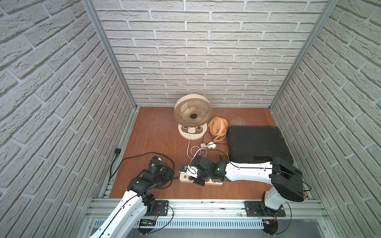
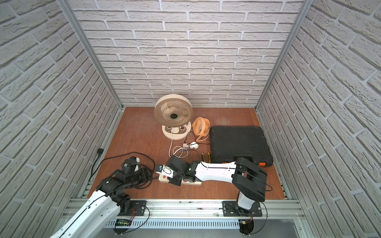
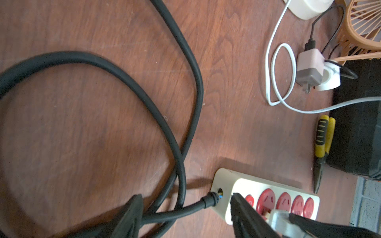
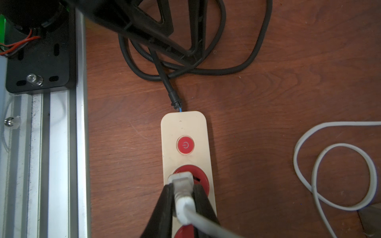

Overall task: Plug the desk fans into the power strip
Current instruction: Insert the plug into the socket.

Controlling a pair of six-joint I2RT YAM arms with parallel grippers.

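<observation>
Black fingers [image 4: 162,206] of our right gripper [image 4: 182,186] clamp the white plug [image 4: 180,178] of the cream round desk fan [image 1: 192,111] at the first red socket [image 4: 203,181] of the long cream power strip [image 4: 184,125] by the front rail [image 1: 206,206]; pressing home remains, we judge. Fingers of our left gripper [image 3: 185,196] stand apart.

Looks like a robotics lab test cell, dressed up as a room corner. Brick-pattern wall panels [image 1: 206,51] on three sides of a brown wooden board [image 1: 152,136], framed by bare aluminium posts [image 1: 109,51]. Slotted aluminium rails [image 1: 206,206] along the board's near edge, with black arm mounting plates [image 1: 162,207] bolted on. Workshop clutter on the board itself: black tool case [image 1: 257,142], yellow-handled pliers [image 3: 323,134] just beside it.
</observation>
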